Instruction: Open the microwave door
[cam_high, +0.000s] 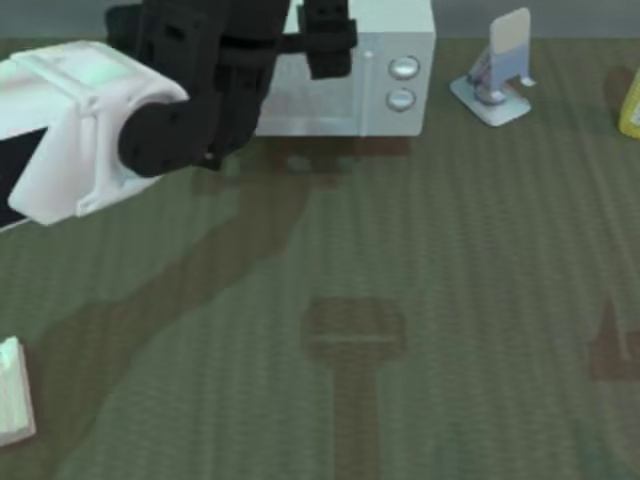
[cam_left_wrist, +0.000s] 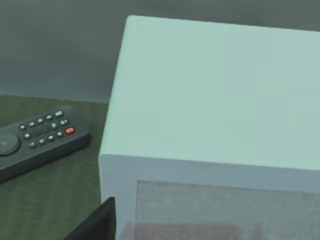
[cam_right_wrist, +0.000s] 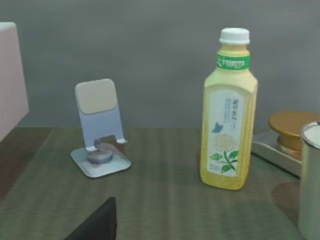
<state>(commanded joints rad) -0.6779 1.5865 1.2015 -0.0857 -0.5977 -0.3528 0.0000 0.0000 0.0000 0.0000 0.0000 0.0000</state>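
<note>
The white microwave (cam_high: 395, 40) stands at the table's back, left of centre, with two silver knobs (cam_high: 402, 82) on its right side. Its door (cam_high: 310, 112) with the grey mesh window (cam_left_wrist: 225, 210) lies flush with the front. My left gripper (cam_high: 325, 45) hangs open over the microwave's top front edge, above the door's left part. In the left wrist view one black fingertip (cam_left_wrist: 100, 222) shows beside the door's left corner, touching nothing. My right arm is out of the top view; one fingertip (cam_right_wrist: 100, 222) of its open gripper shows above bare table.
A black remote (cam_left_wrist: 37, 137) lies left of the microwave. A phone stand (cam_high: 495, 75) and a yellow bottle (cam_high: 630, 105) stand to the right at the back. A golden lid (cam_right_wrist: 292, 130) and a metal cup (cam_right_wrist: 311, 180) are right of the bottle. A white object (cam_high: 12, 390) lies front left.
</note>
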